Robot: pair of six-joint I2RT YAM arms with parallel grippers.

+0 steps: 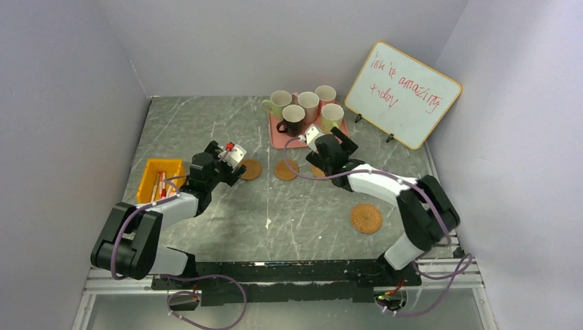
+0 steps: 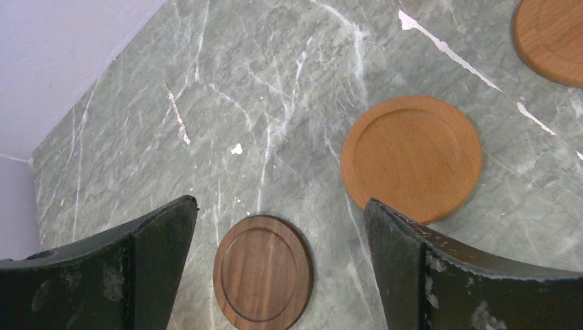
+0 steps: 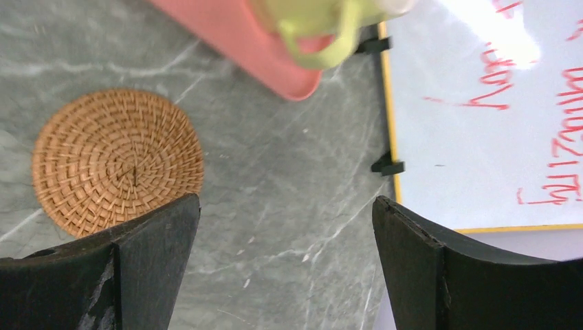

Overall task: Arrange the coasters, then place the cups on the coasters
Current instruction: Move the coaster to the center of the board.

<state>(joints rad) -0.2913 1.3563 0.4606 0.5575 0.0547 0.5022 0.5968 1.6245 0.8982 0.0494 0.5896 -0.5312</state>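
1. wood, dark brown: one dark coaster (image 2: 262, 268) lies flat on the worktop (image 2: 275, 82) under the left end effector (image 2: 282, 201); a pale wood coaster (image 2: 411, 158) lies just to its right.
2. a woven coaster (image 3: 117, 161) lies beside the right end effector (image 3: 286, 198), near the pink tray (image 3: 234, 34).
3. the cups (image 1: 302, 110) stand upright on that tray, at the far side.
4. both end effectors stand wide and hold nothing.
5. judgement: the coasters look light, stiff and thin, the wood likely slick; pinch across the edge.
6. judgement: the cups are ceramic, heavier and breakable; take the rim wall.
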